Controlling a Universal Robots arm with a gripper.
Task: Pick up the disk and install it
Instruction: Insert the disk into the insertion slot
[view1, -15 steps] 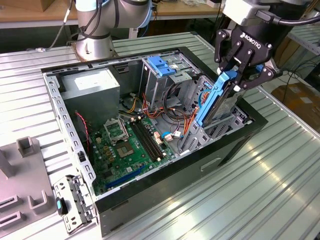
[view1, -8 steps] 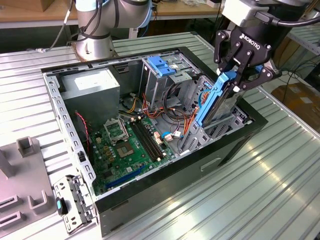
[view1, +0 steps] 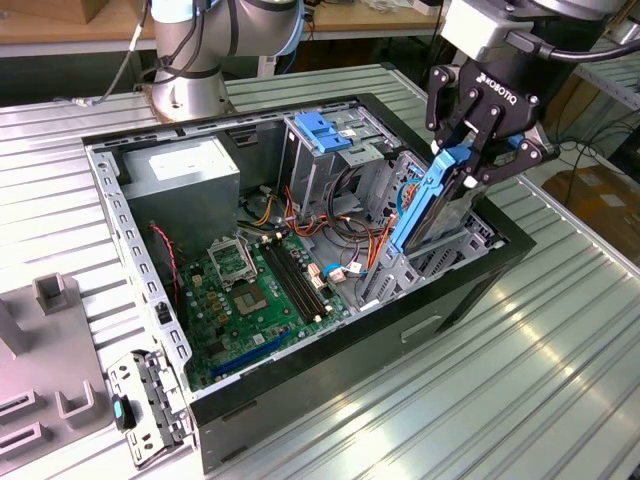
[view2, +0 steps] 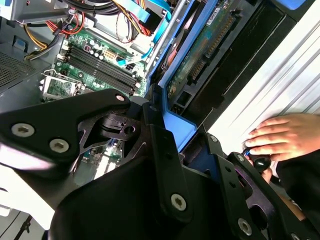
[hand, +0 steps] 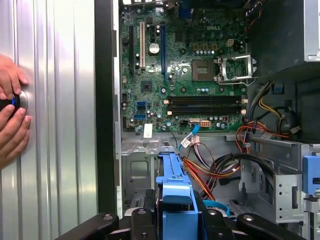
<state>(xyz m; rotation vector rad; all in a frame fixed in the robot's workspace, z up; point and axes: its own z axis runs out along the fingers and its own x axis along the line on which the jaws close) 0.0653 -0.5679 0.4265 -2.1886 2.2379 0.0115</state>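
The disk (view1: 428, 205) stands on edge and tilted, its blue side rail facing up, its lower end inside the drive bay at the open computer case's (view1: 215, 415) side on the exterior view's right. My gripper (view1: 468, 160) is shut on the disk's upper end. In the second wrist view the disk's green circuit underside (view2: 200, 55) and blue rail run away from the black fingers (view2: 155, 125). The first wrist view has the blue rail (hand: 172, 182) between the fingers, above the bay.
Inside the case lie the green motherboard (view1: 255, 290), a grey power-supply box (view1: 185, 175), a metal cage with a blue handle (view1: 322, 135) and loose cables (view1: 350, 235). A person's hands (hand: 12, 117) rest on the ribbed table beside the case. A grey fixture (view1: 45, 350) sits on the exterior view's left.
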